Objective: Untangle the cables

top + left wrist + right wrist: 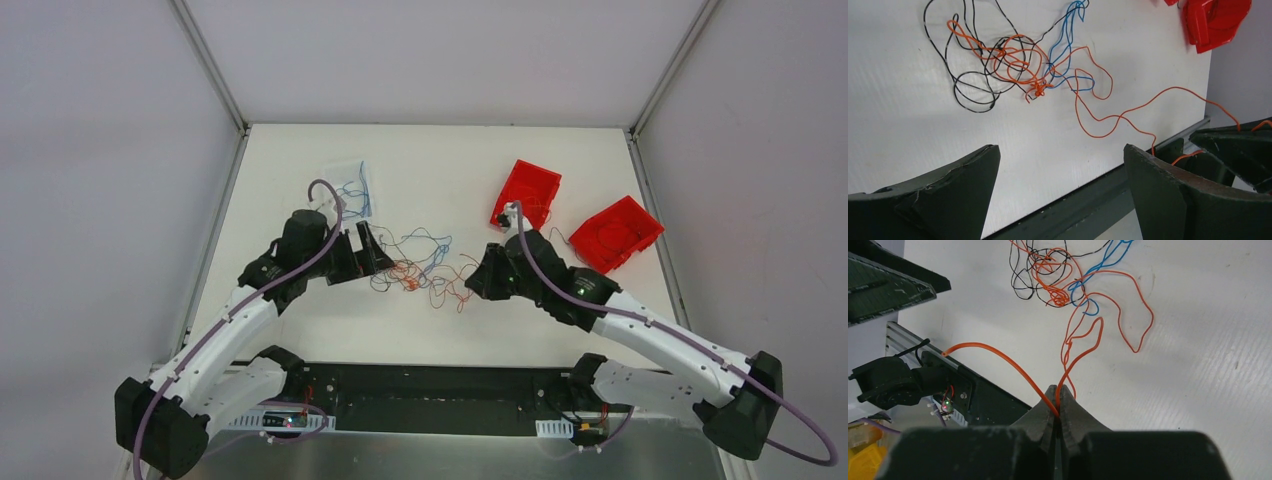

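left gripper (1060, 150): jaws wide apart, empty
right gripper (1058, 401): pinched on orange wire (973, 344)
cables (1037, 89): tangled between grippers, on table (450, 160)

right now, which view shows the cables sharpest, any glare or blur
Top external: even light, no glare, but the cables are tiny, strands hard to separate. Left wrist: tangle sharp, faint shadows beneath it. Right wrist: orange cable crisp where the right end effector pinches it, the fingers dark.
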Robot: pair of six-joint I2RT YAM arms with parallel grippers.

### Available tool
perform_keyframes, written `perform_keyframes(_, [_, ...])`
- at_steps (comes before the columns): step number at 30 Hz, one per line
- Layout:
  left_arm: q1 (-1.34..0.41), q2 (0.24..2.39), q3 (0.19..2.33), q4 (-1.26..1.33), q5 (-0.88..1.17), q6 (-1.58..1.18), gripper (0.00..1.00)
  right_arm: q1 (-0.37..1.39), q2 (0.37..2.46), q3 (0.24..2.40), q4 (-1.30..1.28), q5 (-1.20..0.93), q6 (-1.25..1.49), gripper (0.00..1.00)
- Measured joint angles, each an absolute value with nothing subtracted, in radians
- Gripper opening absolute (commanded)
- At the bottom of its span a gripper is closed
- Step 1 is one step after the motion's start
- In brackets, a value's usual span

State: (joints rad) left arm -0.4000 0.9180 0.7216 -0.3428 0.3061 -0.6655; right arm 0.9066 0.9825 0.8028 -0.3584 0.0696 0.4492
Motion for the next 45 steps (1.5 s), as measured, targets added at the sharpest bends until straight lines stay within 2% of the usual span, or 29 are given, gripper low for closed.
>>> perform_keyframes(6, [-0.474, 0.843, 0.678, -0.364, 0.307, -0.726, 0.99, 0.907, 0.856, 0.791, -0.433, 0.057, 0.548, 0.04])
perform_keyframes(12, [-0.498, 0.794, 0.674, -0.389, 0.301, -0.753, 0.95, 0.907, 0.69, 0.781, -0.585, 0.117, 0.616, 0.04])
perform_keyframes(17, [-0.544, 0.863, 0.674, -0.393, 0.267, -0.759, 0.95, 0.907, 0.651, 0.81, -0.743, 0.203, 0.619, 0.15])
perform_keyframes(18, [-0.554, 0.888, 0.675, -0.394, 0.259, -0.758, 0.96, 0.907, 0.654, 0.814, -0.756, 0.211, 0.617, 0.31])
perform_keyframes(19, [-0.569, 0.926, 0.678, -0.397, 0.246, -0.755, 0.96, 0.907, 0.661, 0.817, -0.766, 0.221, 0.614, 0.55])
perform_keyframes(20, [-0.581, 0.963, 0.683, -0.4, 0.234, -0.75, 0.96, 0.906, 0.67, 0.817, -0.772, 0.227, 0.61, 0.75])
perform_keyframes(21, [-0.591, 1.002, 0.691, -0.403, 0.224, -0.746, 0.96, 0.907, 0.683, 0.817, -0.773, 0.231, 0.613, 0.84])
perform_keyframes(28, [-0.622, 1.23, 0.768, -0.401, 0.168, -0.71, 0.94, 0.906, 0.856, 0.771, -0.712, 0.22, 0.583, 0.99])
perform_keyframes(34, [-0.623, 1.329, 0.793, -0.378, 0.151, -0.698, 0.91, 0.901, 1.065, 0.746, -0.649, 0.229, 0.559, 0.99])
perform_keyframes(39, [-0.623, 1.395, 0.794, -0.332, 0.153, -0.699, 0.89, 0.858, 1.188, 0.725, -0.57, 0.244, 0.533, 0.87])
perform_keyframes(42, [-0.623, 1.42, 0.794, -0.309, 0.156, -0.699, 0.87, 0.822, 1.212, 0.7, -0.527, 0.238, 0.511, 0.83])
perform_keyframes(45, [-0.623, 1.444, 0.798, -0.285, 0.162, -0.7, 0.83, 0.802, 1.252, 0.696, -0.495, 0.224, 0.491, 0.76])
